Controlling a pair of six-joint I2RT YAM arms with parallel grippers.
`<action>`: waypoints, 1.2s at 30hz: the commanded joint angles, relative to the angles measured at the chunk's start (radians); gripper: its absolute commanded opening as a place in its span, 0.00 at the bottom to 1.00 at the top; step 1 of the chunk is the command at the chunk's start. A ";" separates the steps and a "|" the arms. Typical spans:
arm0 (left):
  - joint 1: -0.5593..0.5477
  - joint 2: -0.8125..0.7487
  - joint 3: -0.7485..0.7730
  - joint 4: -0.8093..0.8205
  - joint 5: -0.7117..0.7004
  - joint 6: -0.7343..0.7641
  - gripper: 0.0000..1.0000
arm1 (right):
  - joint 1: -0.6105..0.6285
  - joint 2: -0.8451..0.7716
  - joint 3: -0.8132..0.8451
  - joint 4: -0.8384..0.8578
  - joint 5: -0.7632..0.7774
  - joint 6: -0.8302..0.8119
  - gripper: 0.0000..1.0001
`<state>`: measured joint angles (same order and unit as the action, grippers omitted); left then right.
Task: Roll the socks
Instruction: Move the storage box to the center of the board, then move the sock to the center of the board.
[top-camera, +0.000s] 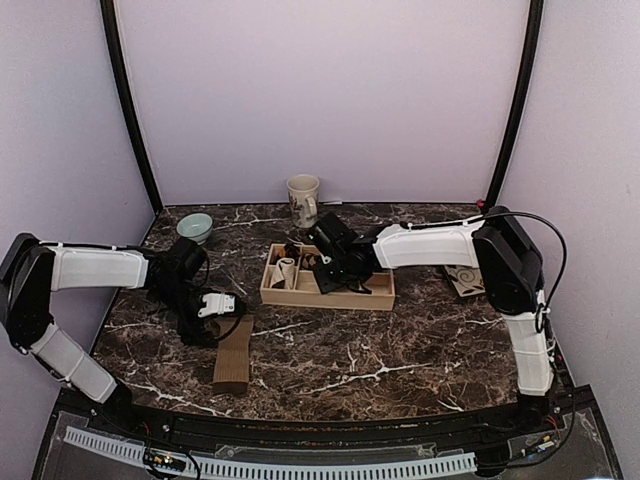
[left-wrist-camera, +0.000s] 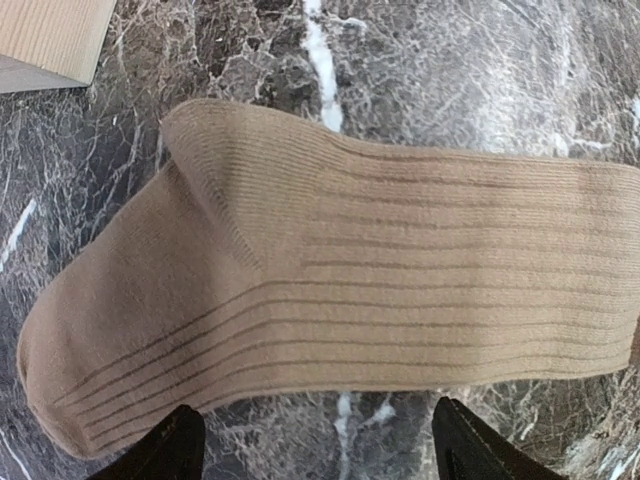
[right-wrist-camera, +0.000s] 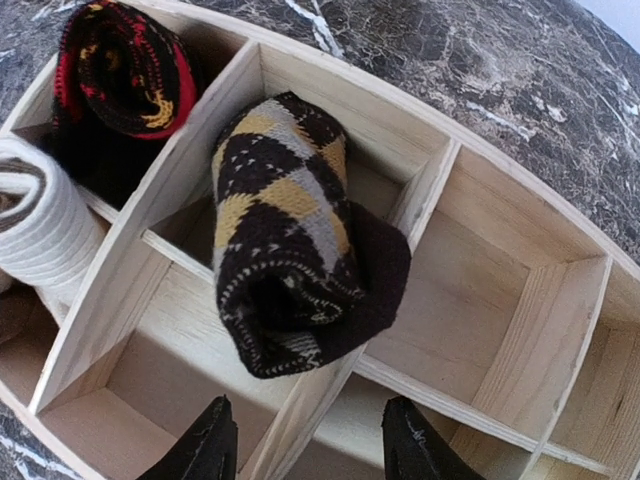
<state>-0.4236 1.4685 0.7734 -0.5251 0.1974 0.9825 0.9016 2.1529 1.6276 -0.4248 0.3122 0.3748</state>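
Note:
The plain tan sock lies flat and unrolled on the marble table, also seen near the front left. My left gripper hovers just above its long edge, open, with only bare marble between the fingertips; it sits at the sock's upper end in the top view. The dark argyle sock is a rolled bundle resting across the dividers of the wooden organizer. My right gripper stands open just short of it, touching nothing, over the tray.
The wooden organizer sits mid-table and also holds a red-and-black rolled bundle and a white striped roll. A mug and a teal bowl stand at the back. A patterned item lies at the right.

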 joint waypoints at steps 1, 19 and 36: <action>-0.001 0.065 0.031 0.054 0.013 -0.010 0.81 | 0.002 0.055 0.052 -0.070 0.035 0.044 0.48; -0.209 0.337 0.220 0.122 -0.029 -0.048 0.75 | -0.221 0.023 -0.047 0.010 0.050 0.052 0.18; -0.311 0.461 0.414 0.042 -0.036 -0.043 0.83 | -0.269 -0.102 -0.127 0.156 0.127 0.038 0.99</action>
<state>-0.7212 1.9114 1.2106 -0.3965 0.2111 0.9562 0.6205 2.1551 1.5379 -0.3447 0.3763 0.4458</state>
